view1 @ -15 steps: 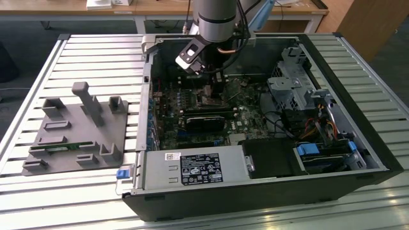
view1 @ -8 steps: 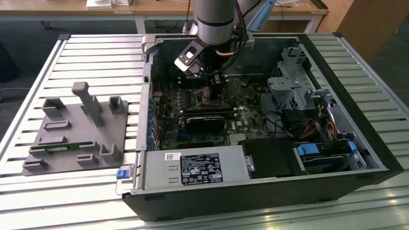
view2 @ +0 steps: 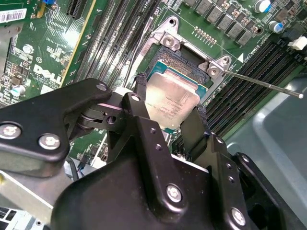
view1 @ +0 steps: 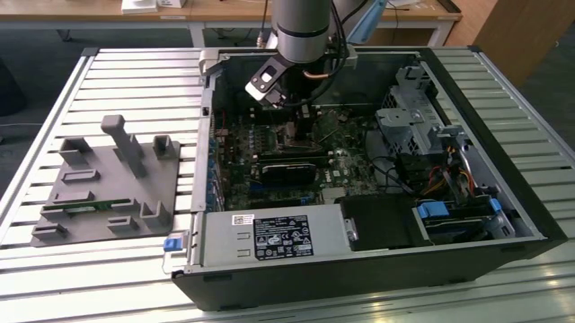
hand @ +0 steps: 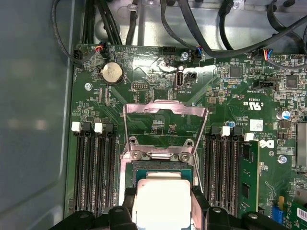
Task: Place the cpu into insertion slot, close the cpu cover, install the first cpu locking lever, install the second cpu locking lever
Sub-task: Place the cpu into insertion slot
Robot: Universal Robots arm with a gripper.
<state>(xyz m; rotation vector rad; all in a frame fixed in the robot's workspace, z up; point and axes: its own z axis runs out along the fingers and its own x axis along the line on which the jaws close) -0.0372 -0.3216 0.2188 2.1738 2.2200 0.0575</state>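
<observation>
A slatted tabletop (view1: 134, 74) carries the open computer case (view1: 378, 269), mid-frame in the exterior view. The end effector (view2: 169, 109), closed on the cpu (view2: 175, 98), hovers over the insertion slot (view2: 178, 60); a tilted release could bend contacts.

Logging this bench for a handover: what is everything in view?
table: one, white slatted, under everything
case: one, black, open, on the table
fixture plate: one, grey, on the table, exterior view's left of the case
power supply: one, silver, inside the case
board: one, green, inside the case
insertion slot: one, black, on the board
memory banks: two, black, flanking the slot
cover: one, silver, flipped open beside the slot
levers: two, silver rods, at the slot's sides
coin cell: one, silver, on the board
cpu: one, silver-grey, over the slot
arm: one, grey, reaching into the case
gripper: one, black, fingers shut on the cpu
</observation>
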